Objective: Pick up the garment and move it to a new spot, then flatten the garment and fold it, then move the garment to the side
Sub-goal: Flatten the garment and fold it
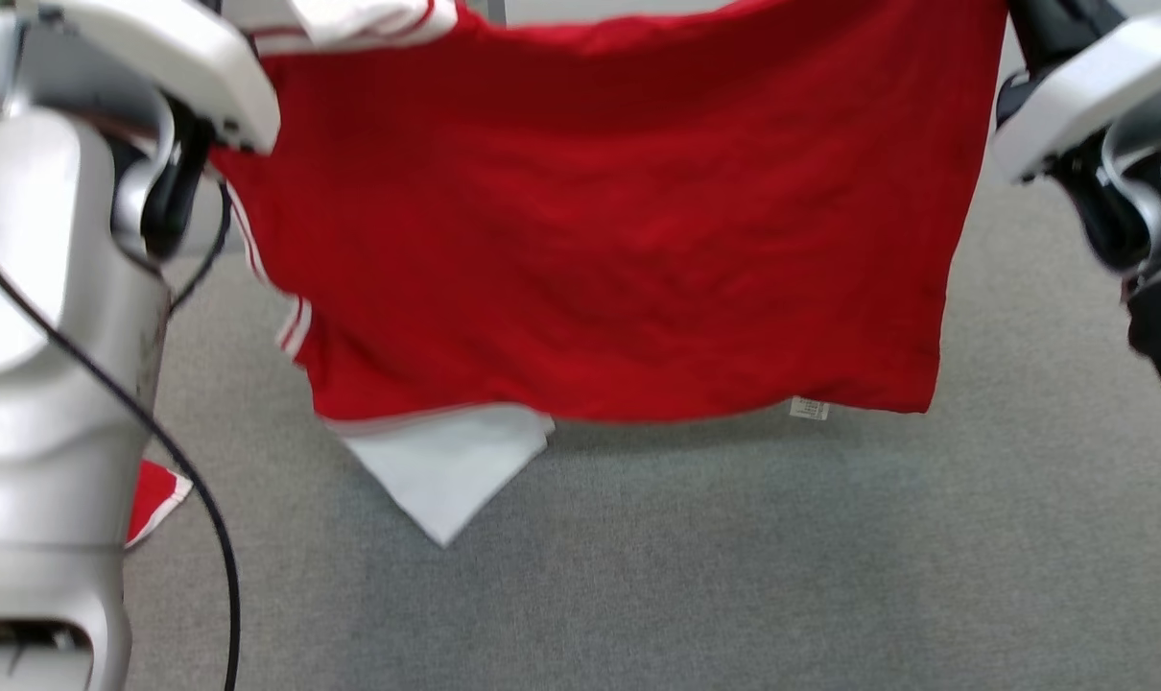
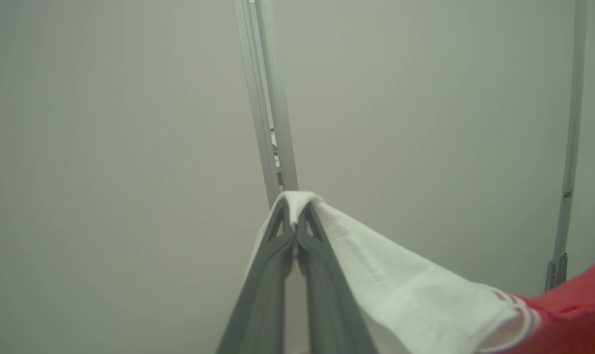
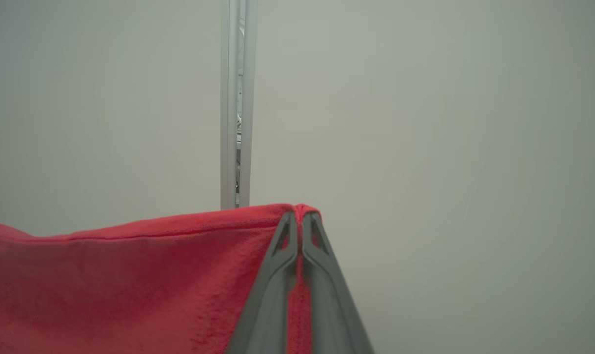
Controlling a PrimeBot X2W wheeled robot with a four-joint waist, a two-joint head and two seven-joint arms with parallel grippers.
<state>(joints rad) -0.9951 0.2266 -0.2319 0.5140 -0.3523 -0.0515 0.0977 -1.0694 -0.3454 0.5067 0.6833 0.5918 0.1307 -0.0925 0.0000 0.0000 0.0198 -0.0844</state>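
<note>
Gripping garment aloft, left fingers clamped on white sleeve, right fingers clamped on red edge

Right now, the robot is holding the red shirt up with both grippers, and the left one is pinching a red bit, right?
Almost. The left gripper is pinching a white bit of the shirt, not a red one, as the left wrist view shows. The rest is right: both grippers hold the shirt up, and the right gripper pinches its red edge.
</note>
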